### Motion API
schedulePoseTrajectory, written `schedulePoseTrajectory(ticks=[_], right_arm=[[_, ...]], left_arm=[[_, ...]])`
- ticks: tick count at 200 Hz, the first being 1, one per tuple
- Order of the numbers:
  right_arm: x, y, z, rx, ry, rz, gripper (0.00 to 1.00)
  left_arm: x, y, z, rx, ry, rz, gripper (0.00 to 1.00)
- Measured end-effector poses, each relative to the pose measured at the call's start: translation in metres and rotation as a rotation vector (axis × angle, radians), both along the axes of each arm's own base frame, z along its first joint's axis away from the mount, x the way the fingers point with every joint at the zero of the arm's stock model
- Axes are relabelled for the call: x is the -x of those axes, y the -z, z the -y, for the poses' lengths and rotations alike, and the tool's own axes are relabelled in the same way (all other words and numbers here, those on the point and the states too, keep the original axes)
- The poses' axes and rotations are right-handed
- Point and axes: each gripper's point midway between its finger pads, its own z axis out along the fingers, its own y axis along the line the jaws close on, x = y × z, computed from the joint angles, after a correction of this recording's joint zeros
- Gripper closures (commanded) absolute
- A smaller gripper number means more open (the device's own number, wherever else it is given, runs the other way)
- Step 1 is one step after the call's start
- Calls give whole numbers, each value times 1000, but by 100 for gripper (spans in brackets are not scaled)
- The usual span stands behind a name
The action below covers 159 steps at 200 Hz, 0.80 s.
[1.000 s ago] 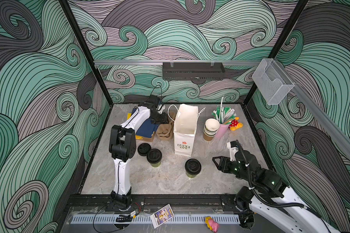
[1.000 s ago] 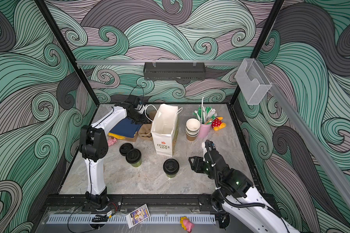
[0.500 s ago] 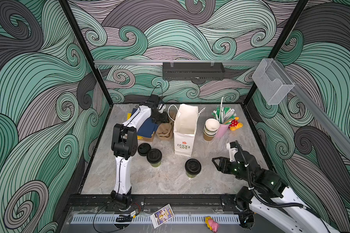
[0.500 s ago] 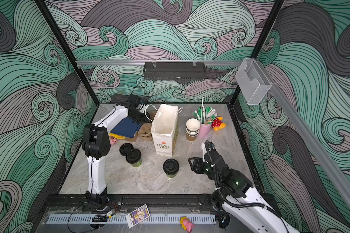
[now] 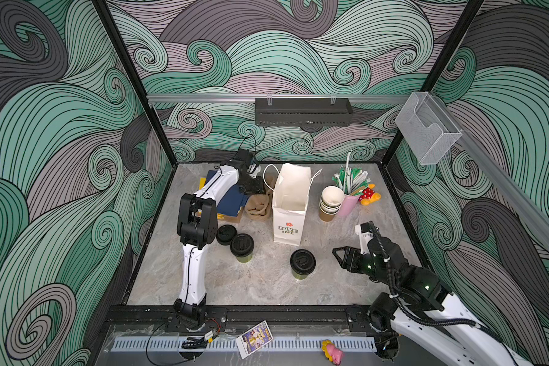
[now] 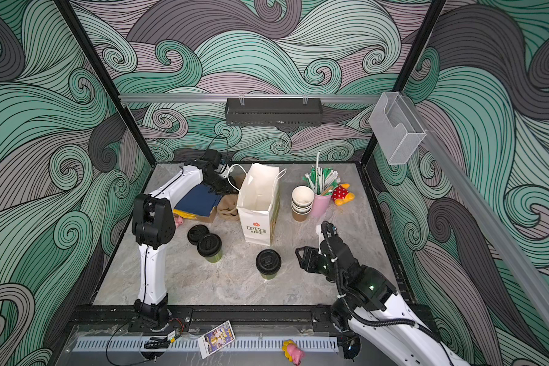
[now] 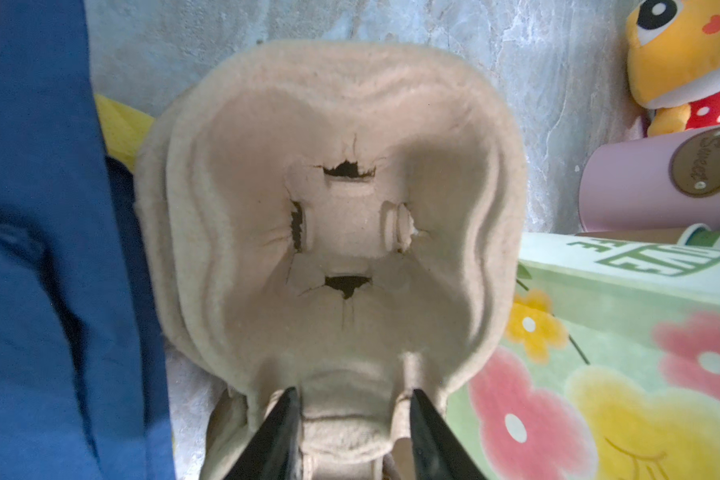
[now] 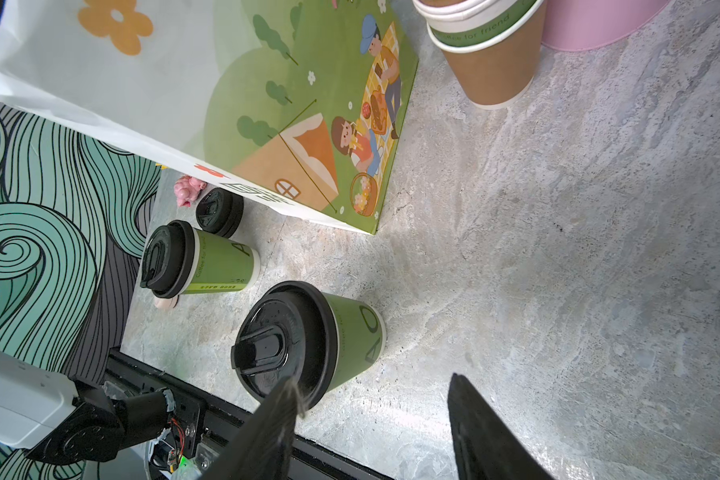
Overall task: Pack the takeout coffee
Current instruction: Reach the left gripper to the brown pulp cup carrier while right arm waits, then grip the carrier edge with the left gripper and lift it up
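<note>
Left hand (image 7: 352, 399) straddles the edge of the pulp carrier (image 7: 341, 124), half-spread — whether it grips, I cannot tell. Right hand (image 5: 338, 258) gapes empty; a lidded cup (image 5: 302, 263) stands on the bench (image 5: 260, 285) at its nine o'clock.

White arm shells (image 5: 192, 272), black joint housings (image 5: 197, 218), looped black cables (image 5: 441, 324), green indicator lights (image 5: 427, 287).

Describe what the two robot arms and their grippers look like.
Both arms have white link shells and chunky black joints. The left arm carries a thin black cable along its white links; the right arm has a ribbed black hose and small green lights. The left gripper and right gripper each have two tapered black fingers.
</note>
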Motion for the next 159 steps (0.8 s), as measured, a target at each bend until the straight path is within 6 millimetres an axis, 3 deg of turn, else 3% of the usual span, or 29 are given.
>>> schedulePoseTrajectory(ticks=[118,159], right_arm=[[0,0,0,0,0,0,41],[0,0,0,0,0,0,40]], left_arm=[[2,2,0,-7,4,-15,56],[1,3,0,-13,12,-13,62]])
